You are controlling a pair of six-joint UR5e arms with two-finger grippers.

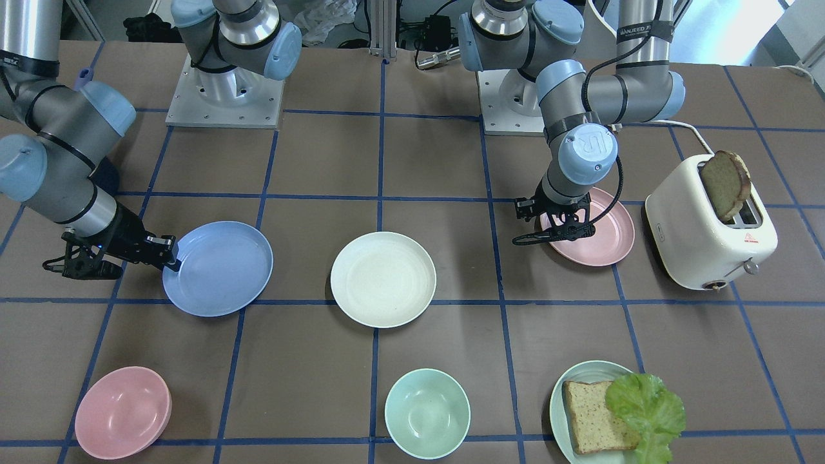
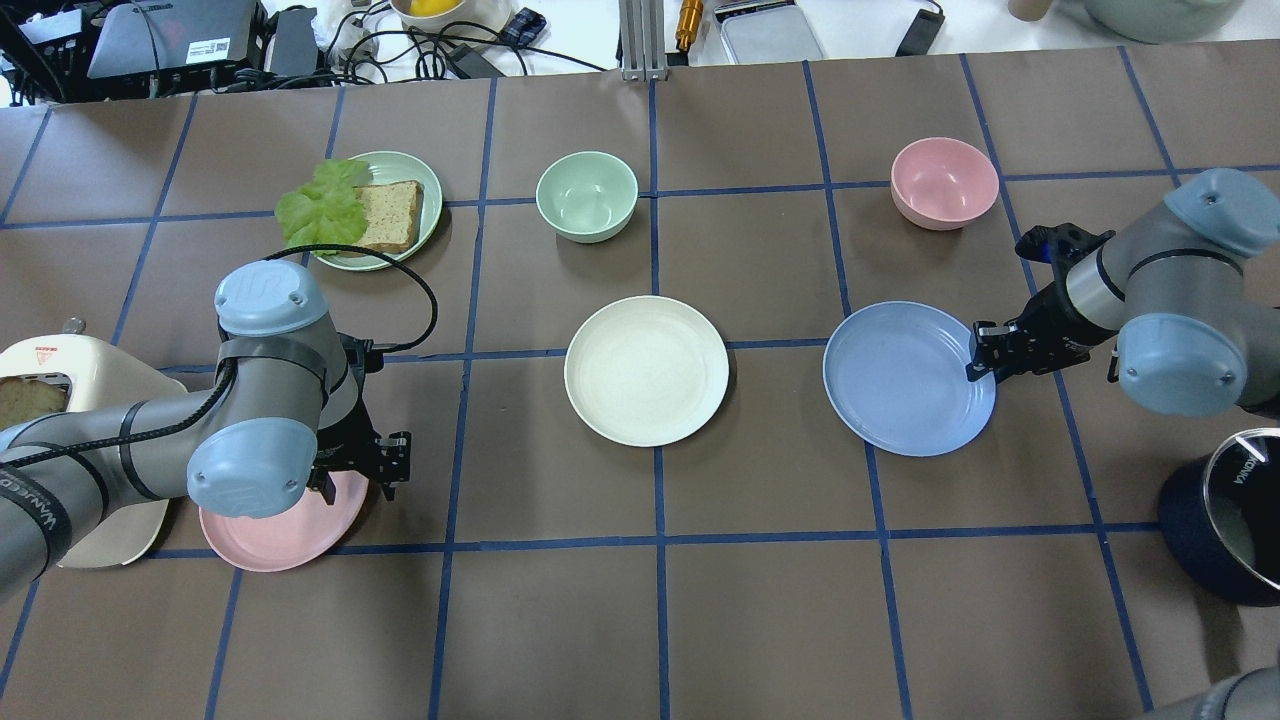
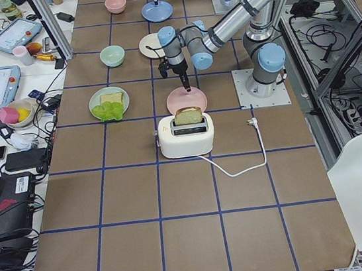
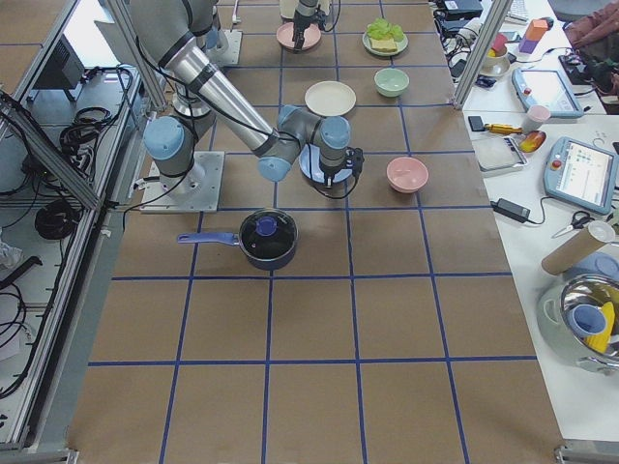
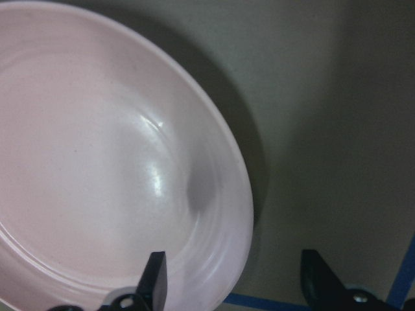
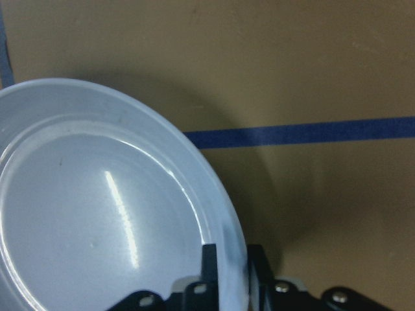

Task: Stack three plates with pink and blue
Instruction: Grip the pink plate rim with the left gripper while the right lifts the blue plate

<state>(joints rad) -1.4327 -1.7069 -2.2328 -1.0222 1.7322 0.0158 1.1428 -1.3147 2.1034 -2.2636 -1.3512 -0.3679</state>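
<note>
Right gripper (image 6: 232, 267): closing on the rim of the blue plate (image 6: 97, 214). The wrist view shows one finger (image 6: 209, 265) on the inner face of the rim and the other on the outer, with more than the rim's thickness between them. The gripper sits on the plate edge farthest from the cream plate (image 2: 646, 370), so the rest of the blue plate extends out ahead of the fingertips. Cannot tell whether the plate is off the table (image 2: 760, 600) or flat on it.

Left gripper (image 5: 237, 285): released, jaws spread wide and pointing down. They straddle the rim of the pink plate (image 5: 97, 162), with one finger (image 5: 155, 278) over the plate's inner slope and the other outside the rim, over bare table. No pinch on the rim. Cannot tell whether either tip touches. The gripper is at the plate edge that faces the cream plate, and the pink plate lies flat on the table under it.

The cream plate lies flat between the two grippers, well apart from both, with nothing on it. The three plates are separate and none is stacked.

Other things:
- A white toaster (image 1: 709, 238) stands just beyond the pink plate on the far side from the left gripper, with a bread slice (image 1: 725, 183) standing up in its slot.
- A pink bowl (image 1: 122, 412), a mint bowl (image 1: 427, 412) and a green plate (image 1: 557, 394) with bread and lettuce sit along the table edge across from the robot, clear of both grippers.
- A dark pot (image 2: 1225, 525) stands near the right arm.
</note>
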